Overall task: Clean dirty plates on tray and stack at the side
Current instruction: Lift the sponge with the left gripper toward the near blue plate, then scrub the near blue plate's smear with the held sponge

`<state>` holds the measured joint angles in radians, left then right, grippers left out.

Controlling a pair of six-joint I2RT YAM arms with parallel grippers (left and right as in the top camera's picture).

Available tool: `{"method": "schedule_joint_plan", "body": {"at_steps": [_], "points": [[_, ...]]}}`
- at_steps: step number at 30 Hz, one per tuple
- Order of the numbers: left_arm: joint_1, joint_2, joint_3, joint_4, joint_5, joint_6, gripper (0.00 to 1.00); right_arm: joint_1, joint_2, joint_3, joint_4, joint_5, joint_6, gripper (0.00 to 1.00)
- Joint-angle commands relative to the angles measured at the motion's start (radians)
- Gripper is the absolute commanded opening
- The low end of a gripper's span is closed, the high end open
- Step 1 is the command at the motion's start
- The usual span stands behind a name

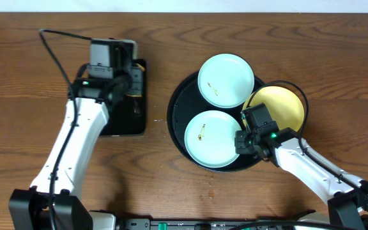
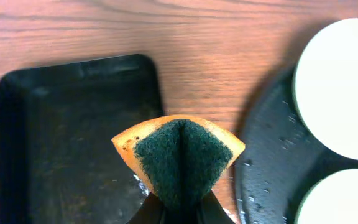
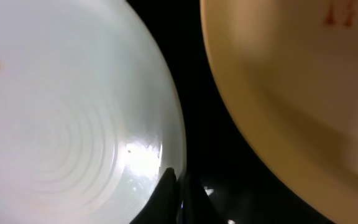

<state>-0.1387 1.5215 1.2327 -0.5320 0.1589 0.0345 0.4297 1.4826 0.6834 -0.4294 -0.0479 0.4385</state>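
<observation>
The round black tray (image 1: 179, 105) holds three plates: a mint plate (image 1: 225, 80) at the back, a mint plate (image 1: 209, 138) at the front, and a yellow plate (image 1: 281, 105) overlapping the tray's right rim. Both mint plates carry small brown smears. My right gripper (image 1: 240, 143) is shut on the right rim of the front mint plate (image 3: 61, 124), one finger over the rim and one outside it (image 3: 178, 186). The yellow plate (image 3: 303, 81) lies just beyond. My left gripper (image 2: 180, 210) is shut on a folded orange-and-green sponge (image 2: 180, 155), above the small rectangular tray.
A small rectangular black tray (image 1: 123, 124) lies on the wooden table left of the round tray (image 2: 266, 162), and the left arm reaches over it. Black cables loop behind the yellow plate and at the back left. Bare wood surrounds both trays.
</observation>
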Motion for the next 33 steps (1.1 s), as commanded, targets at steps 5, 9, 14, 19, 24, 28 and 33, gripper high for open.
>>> {"method": "schedule_joint_plan", "body": {"at_steps": [5, 9, 14, 19, 24, 28, 33], "points": [[-0.111, 0.053, 0.008, -0.001, 0.040, 0.059, 0.07, 0.010, 0.010, -0.005, -0.001, -0.014, -0.021, 0.01], [-0.174, 0.091, 0.007, -0.002, 0.122, 0.059, 0.07, 0.010, 0.010, -0.005, -0.001, -0.015, -0.021, 0.01], [-0.266, 0.153, 0.003, -0.002, 0.145, 0.059, 0.07, 0.010, 0.010, -0.008, 0.000, -0.015, -0.021, 0.01], [-0.350, 0.246, 0.000, 0.002, 0.144, 0.059, 0.08, 0.010, 0.010, -0.011, 0.004, -0.015, -0.021, 0.01], [-0.398, 0.320, 0.000, 0.002, 0.145, 0.058, 0.08, 0.010, 0.010, -0.011, 0.003, -0.013, -0.021, 0.01], [-0.430, 0.360, -0.001, -0.002, 0.144, 0.058, 0.08, 0.010, 0.010, -0.011, 0.003, -0.013, -0.021, 0.01], [-0.437, 0.397, -0.001, -0.001, 0.144, 0.058, 0.07, 0.010, 0.010, -0.013, 0.003, -0.013, -0.021, 0.01]]}}
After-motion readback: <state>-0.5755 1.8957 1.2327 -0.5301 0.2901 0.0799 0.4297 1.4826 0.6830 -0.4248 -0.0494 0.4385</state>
